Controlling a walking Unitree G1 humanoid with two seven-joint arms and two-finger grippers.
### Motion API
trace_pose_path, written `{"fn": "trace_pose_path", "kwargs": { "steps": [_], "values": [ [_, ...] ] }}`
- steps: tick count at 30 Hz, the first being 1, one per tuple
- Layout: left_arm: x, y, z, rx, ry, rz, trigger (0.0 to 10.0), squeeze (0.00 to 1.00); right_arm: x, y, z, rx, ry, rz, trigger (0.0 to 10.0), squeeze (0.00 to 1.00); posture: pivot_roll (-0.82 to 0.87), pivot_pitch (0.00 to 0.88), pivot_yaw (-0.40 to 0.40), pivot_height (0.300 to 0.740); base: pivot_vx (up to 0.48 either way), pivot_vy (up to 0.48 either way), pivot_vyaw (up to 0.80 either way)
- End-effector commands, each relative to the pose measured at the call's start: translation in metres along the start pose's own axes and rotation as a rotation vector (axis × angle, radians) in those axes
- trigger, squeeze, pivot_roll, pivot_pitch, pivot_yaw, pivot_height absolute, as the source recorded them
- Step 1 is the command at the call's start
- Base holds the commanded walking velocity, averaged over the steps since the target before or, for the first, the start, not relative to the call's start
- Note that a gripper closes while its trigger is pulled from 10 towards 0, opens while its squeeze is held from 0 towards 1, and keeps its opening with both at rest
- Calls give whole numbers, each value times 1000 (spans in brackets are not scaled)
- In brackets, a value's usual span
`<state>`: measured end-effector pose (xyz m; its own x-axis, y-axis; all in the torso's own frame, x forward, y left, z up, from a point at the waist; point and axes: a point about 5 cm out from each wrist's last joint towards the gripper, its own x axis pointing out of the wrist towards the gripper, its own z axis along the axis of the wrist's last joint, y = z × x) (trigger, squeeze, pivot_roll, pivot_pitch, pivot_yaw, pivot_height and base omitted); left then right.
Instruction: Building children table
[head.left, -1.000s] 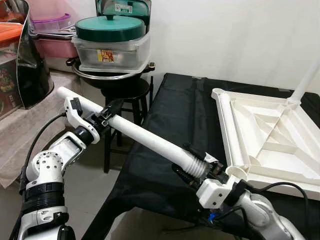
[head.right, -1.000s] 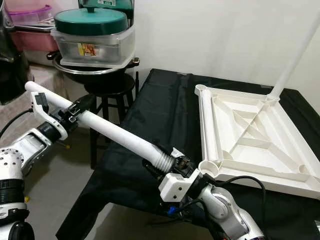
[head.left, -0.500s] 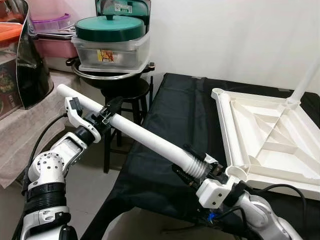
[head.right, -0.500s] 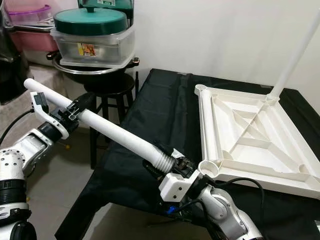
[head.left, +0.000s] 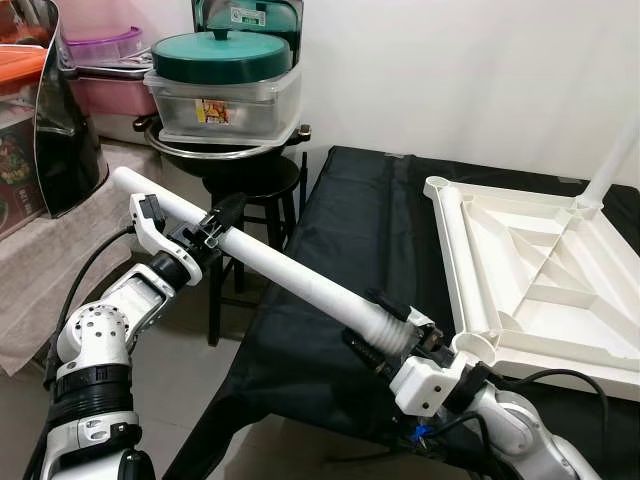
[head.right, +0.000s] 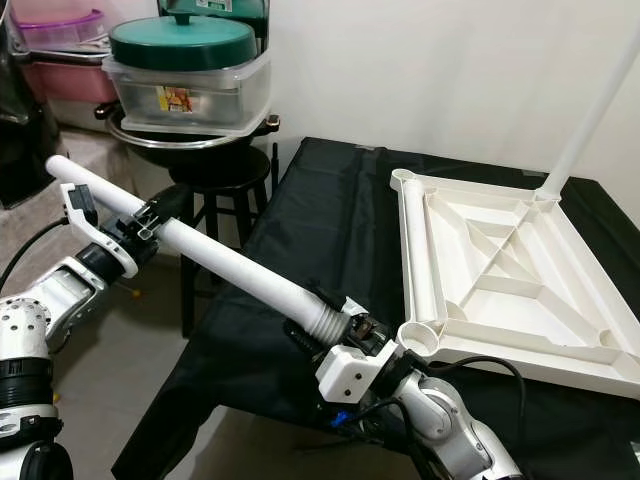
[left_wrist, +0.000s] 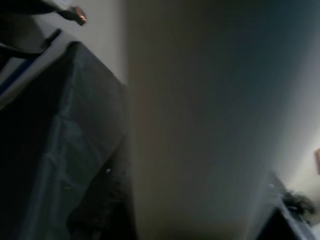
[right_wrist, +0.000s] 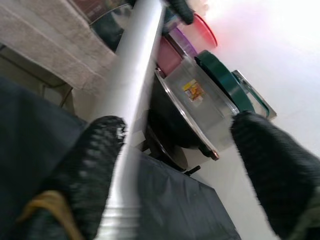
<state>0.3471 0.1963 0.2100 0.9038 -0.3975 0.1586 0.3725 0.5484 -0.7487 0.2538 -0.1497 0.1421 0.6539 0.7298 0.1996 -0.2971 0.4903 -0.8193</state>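
At the near edge of the black-covered tabletop (head.left: 340, 250), the right end effector (head.left: 392, 335) has its fingers spread wide on either side of the ribbed end of a long white table leg (head.left: 290, 275), one finger touching it. That ribbed end is just beside the near corner socket of the upside-down white table panel (head.left: 540, 270). Farther out, beyond the tabletop's left edge, the left end effector (head.left: 215, 228) is clamped around the leg. Behind stands a stool (head.left: 250, 190) carrying stacked containers (head.left: 222, 95).
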Motion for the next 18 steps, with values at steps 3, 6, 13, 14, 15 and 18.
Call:
{"fn": "trace_pose_path", "kwargs": {
  "steps": [3, 6, 13, 14, 15, 18],
  "values": [
    [0, 1, 4, 26, -1, 16, 10000, 0, 0, -5, 1, 27, -4, -30, 10000, 1000, 39, 0, -54, 740, 0, 0, 0],
    [-1, 1, 5, 27, -1, 18, 10000, 0, 0, -5, 2, 34, -4, -23, 10000, 1000, 39, 0, -53, 740, 0, 0, 0],
    [-1, 2, 5, 30, 1, 24, 10000, 0, 0, -6, 3, 47, -7, -15, 10000, 1000, 40, 0, -54, 740, 0, 0, 0],
    [-1, 2, 5, 30, 1, 24, 10000, 0, 0, -6, 3, 47, -7, -15, 10000, 1000, 40, 0, -54, 740, 0, 0, 0],
    [-1, 2, 5, 30, 1, 24, 10000, 0, 0, -6, 3, 47, -7, -15, 10000, 1000, 40, 0, -54, 740, 0, 0, 0],
    [-2, 2, 5, 33, 1, 29, 10000, 0, 0, -7, 3, 48, -10, -16, 10000, 1000, 40, 0, -52, 740, 0, 0, 0]
  ]
}}
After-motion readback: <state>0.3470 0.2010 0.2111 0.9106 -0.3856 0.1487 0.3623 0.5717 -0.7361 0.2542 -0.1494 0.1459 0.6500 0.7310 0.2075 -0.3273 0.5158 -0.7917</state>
